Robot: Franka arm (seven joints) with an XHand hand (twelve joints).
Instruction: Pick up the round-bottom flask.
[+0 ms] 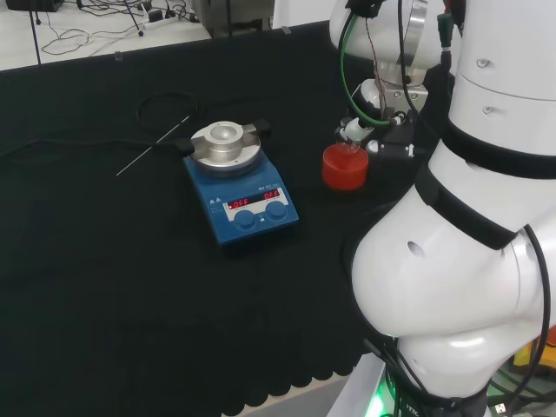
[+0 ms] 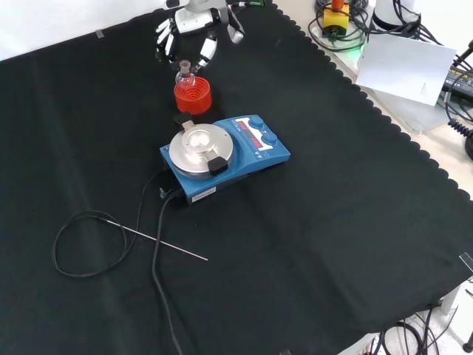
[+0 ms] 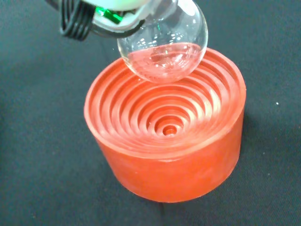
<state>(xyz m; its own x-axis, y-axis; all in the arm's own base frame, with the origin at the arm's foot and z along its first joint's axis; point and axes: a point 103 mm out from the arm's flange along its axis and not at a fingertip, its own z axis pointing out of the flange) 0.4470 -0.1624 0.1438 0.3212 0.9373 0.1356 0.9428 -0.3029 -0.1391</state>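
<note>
A clear round-bottom flask (image 3: pixel 165 48) hangs a little above a red ribbed stand (image 3: pixel 164 141), its bulb over the stand's rim and off the stand's centre. In the front view the flask (image 2: pixel 185 72) sits just above the red stand (image 2: pixel 193 97), with the hand (image 2: pixel 189 28) over it and its fingers (image 2: pixel 207 50) curled down on both sides of the neck. In the head view the hand (image 1: pixel 372 132) is right beside the red stand (image 1: pixel 345 167), partly behind the arm's white links. The grip on the neck itself is hidden.
A blue hotplate stirrer (image 2: pixel 225 157) with a round metal top stands close to the stand, in front of it in the front view. Its black cable and a thin metal probe (image 2: pixel 168 245) lie on the cloth nearer the camera. The cloth's scalloped edge (image 2: pixel 384 118) runs along the right.
</note>
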